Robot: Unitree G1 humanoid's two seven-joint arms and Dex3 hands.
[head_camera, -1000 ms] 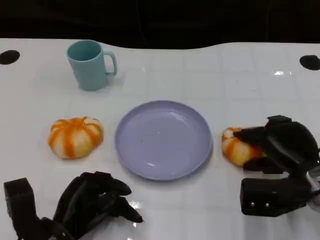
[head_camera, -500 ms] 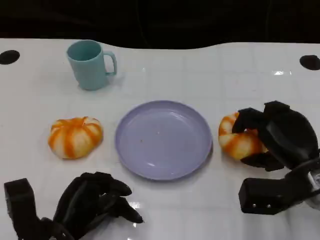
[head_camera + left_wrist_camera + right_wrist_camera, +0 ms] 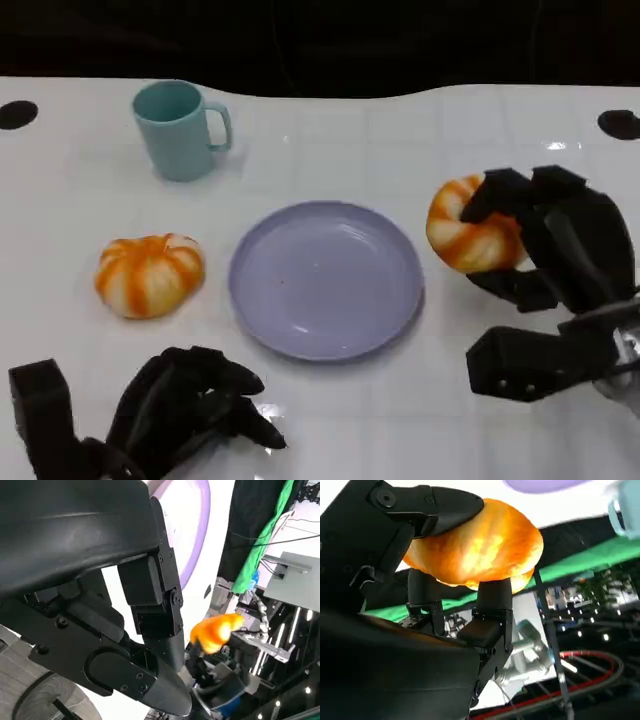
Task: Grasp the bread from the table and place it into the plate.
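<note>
**Bread lifted, not yet over plate**

My right robot hand point(image 3: 545, 245) grasped the bread point(image 3: 468, 232), fingers wrapped over and under it, so it hung clear of the surface point(image 3: 400, 140) at the plate's point(image 3: 325, 280) three o'clock, just beside the rim. I judged transfer pending. My left robot hand point(image 3: 185, 410) lay idle, fingers curled on nothing, at seven o'clock. A second bread point(image 3: 150, 273) sat at nine o'clock, a mug point(image 3: 180, 128) at eleven.

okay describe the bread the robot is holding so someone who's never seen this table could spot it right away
Start at the purple plate in the middle of the white table. Just beyond its right rim, the right robot hand grips an orange-and-white bread off the table. Its twin lies untouched on the table left of the plate.
</note>
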